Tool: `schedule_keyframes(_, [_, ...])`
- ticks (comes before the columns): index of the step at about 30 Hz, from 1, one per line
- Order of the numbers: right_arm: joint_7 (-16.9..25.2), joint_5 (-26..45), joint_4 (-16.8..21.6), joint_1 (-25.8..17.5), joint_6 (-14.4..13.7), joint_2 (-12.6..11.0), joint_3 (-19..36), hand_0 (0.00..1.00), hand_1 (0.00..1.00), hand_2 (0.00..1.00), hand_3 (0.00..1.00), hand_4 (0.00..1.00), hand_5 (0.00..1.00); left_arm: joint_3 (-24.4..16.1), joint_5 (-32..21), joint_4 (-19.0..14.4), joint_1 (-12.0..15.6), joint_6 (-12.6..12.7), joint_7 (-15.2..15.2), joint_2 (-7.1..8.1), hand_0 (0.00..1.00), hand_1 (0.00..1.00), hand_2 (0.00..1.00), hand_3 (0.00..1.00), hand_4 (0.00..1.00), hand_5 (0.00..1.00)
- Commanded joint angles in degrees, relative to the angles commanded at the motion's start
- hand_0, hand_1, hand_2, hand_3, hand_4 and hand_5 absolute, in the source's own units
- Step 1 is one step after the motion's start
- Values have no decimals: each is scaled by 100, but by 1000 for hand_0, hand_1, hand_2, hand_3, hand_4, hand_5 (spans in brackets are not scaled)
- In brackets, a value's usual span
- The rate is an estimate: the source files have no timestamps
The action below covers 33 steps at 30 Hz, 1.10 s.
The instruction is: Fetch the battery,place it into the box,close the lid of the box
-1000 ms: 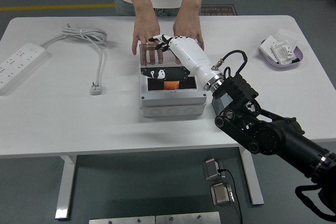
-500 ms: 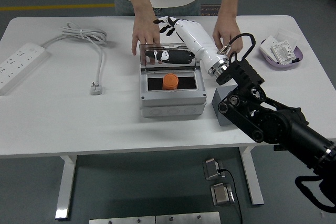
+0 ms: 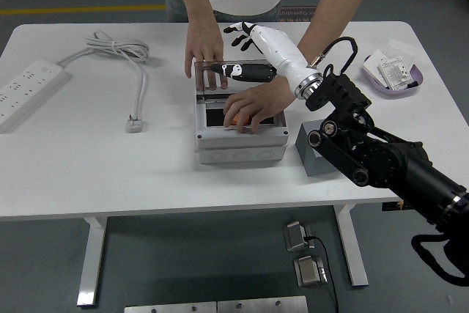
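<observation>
The robot's right hand (image 3: 245,34) is hovering above the far edge of the grey box (image 3: 239,133), its black-tipped fingers (image 3: 236,29) spread loosely and gripping nothing. Its white forearm is running back and down to the black arm (image 3: 381,163), which is entering from the lower right. The clear lid (image 3: 233,75) is standing raised at the back of the box, just below and in front of the robot's fingers.

A person at the far side of the table (image 3: 88,174) is using both hands. One hand (image 3: 203,53) is resting behind the lid, its fingers showing through it. The other hand (image 3: 251,105) is reaching down into the open box, fingers covering the orange battery (image 3: 229,118), of which only a sliver is showing under the palm.

A small grey block (image 3: 314,155) is sitting just beside the box on its right. Well apart, a white power strip (image 3: 26,91) is lying at the left with its cable (image 3: 121,53) looped and its plug (image 3: 134,124) free. A purple tray (image 3: 393,71) of white packets is sitting near the right far corner.
</observation>
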Motion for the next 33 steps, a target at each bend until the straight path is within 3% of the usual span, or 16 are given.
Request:
schedule_keyframes(15, [-22, 134, -184, 108, 36, 22, -30, 772, 624, 661, 775, 998, 834, -49, 98, 0, -35, -26, -25, 33, 703, 697, 727, 797, 888, 581])
schedule_keyframes(28, [-124, 428, -707, 255, 283, -34, -42, 798, 641, 663, 774, 998, 850, -48, 113, 0, -56, -36, -18, 94, 703, 698, 727, 797, 888, 581])
schedule_keyframes(29, [-131, 453, -738, 253, 297, -37, -45, 835, 704, 690, 783, 998, 886, -47, 111, 0, -57, -36, -18, 94, 703, 697, 727, 797, 888, 582])
schedule_keyframes(33, [-160, 516, -792, 203, 345, -49, -97, 835, 704, 690, 783, 998, 886, -32, 90, 0, -60, -37, -23, 75, 703, 697, 727, 797, 888, 582])
